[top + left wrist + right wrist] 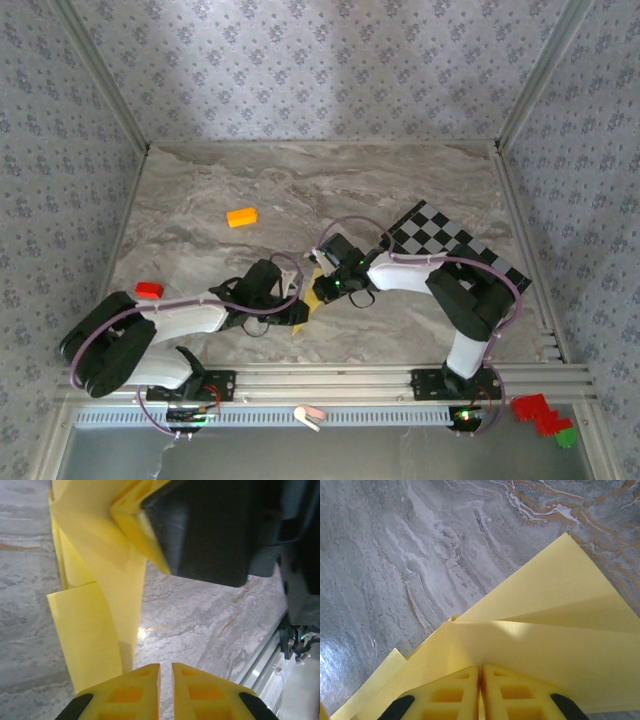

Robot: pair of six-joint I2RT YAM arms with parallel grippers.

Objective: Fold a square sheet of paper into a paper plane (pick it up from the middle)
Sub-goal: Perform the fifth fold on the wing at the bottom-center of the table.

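Pale-yellow and thin, the square sheet of paper (312, 291) creased into overlapping flaps, held above the grey marble bench (420, 180) just near of its middle, between the tips of the two arms. Yellow fingers of the right gripper (480, 676) pressed together and clamped on the sheet, with paper running straight into the seam between them. One pointed flap fanning out beyond towards the far right, a lower layer trailing to the left, veined marble underneath. From the left wrist, the same sheet hanging as a long strip down the left side, its upper fold pinched under a yellow finger of the black-bodied right gripper at the top. Fingers of the left gripper (166, 675) nearly together, only a sliver of gap between them, marble visible through that gap and no paper seen in it. Lower end of the strip passing just behind the left-hand finger; touching or not, impossible to tell. Elsewhere on the bench: a small orange block (241, 217) well apart towards the far left; a small red block (149, 290) at the left edge, beside the left arm; a black-and-white checkered board (455, 255) by the right edge, askew to it, its near part under the right arm.
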